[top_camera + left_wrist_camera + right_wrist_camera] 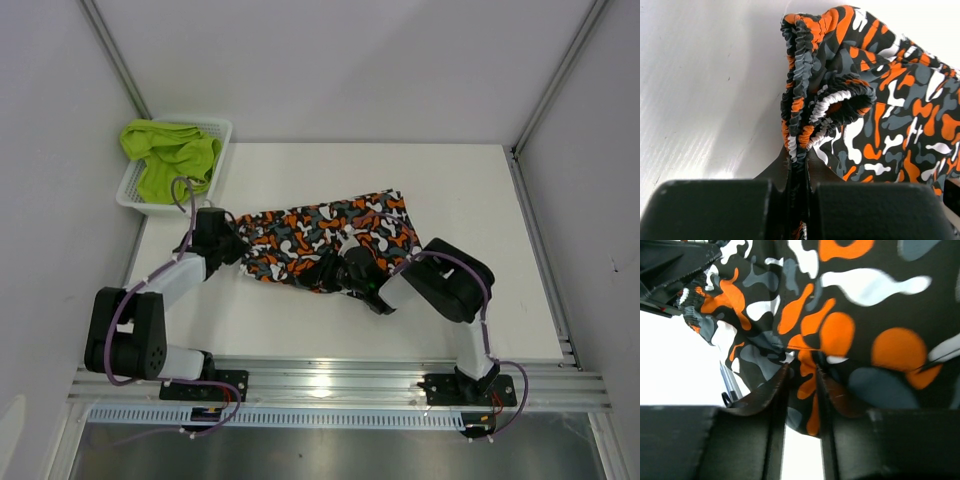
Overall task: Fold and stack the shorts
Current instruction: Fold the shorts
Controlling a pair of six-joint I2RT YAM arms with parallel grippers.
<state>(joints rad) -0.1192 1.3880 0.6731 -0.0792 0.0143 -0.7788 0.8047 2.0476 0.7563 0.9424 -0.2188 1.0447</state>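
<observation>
The camouflage shorts (320, 245) lie spread across the middle of the table (450, 200), thin printed cloth in orange, black, white and grey blotches, rumpled rather than flat. My left gripper (799, 155) is clamped on the waistband (800, 85), a thick ruffled elastic that bunches into a curl just beyond my fingers. My right gripper (800, 385) is partly open at the smoother leg fabric at the near edge of the shorts. I judge this to be the first fold of the first pair: only the waistband end is gripped and nothing is doubled over yet. The next move calls for opening my right gripper while the left keeps its hold on the waistband. The lime green shorts (170, 155), a softer crumpled heap, wait in the white mesh basket (222, 130) at the table's far left corner.
</observation>
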